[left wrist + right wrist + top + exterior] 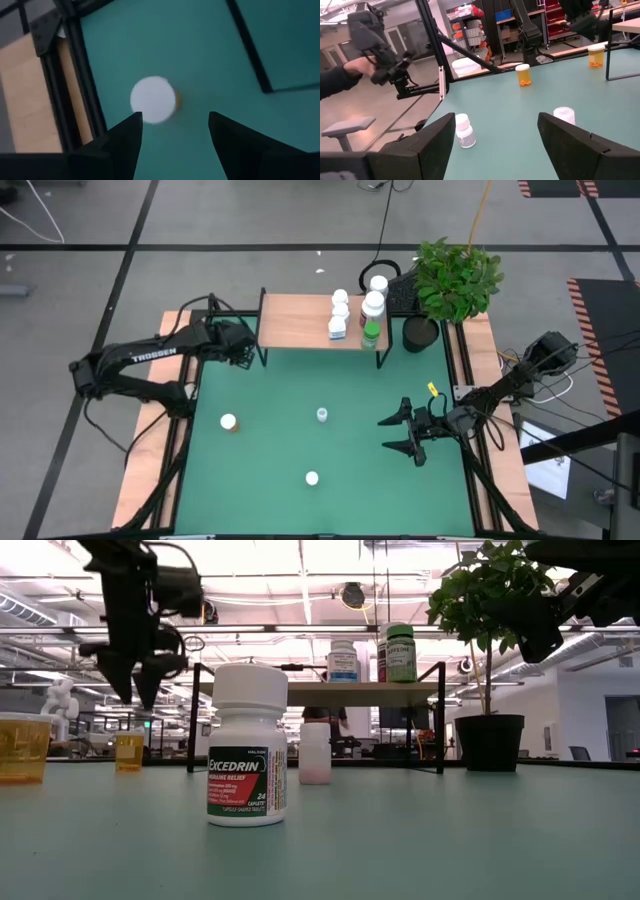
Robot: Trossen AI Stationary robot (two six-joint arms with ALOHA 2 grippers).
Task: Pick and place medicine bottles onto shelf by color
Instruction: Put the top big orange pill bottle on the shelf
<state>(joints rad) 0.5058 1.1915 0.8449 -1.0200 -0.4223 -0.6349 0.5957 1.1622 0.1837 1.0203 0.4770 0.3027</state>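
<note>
Four white-capped medicine bottles [229,421] remain on our green counter [280,500] below the light-wood shelf [295,321], so our left end effector [172,131] hovers, fingers apart, over the orange one at back-left.

Both arms are matte black, built from slim tubular links joined by bulkier rounded joint housings. The left arm [140,365] carries white "TROSSEN" lettering along its forearm link, and the right arm [510,385] has thin dark cables looping beside its base. Each ends in two flat, wedge-shaped black fingers [125,145] with angular tips, smooth and unmarked. A small yellow tag [433,389], possibly a label, sits near the right wrist.
</note>
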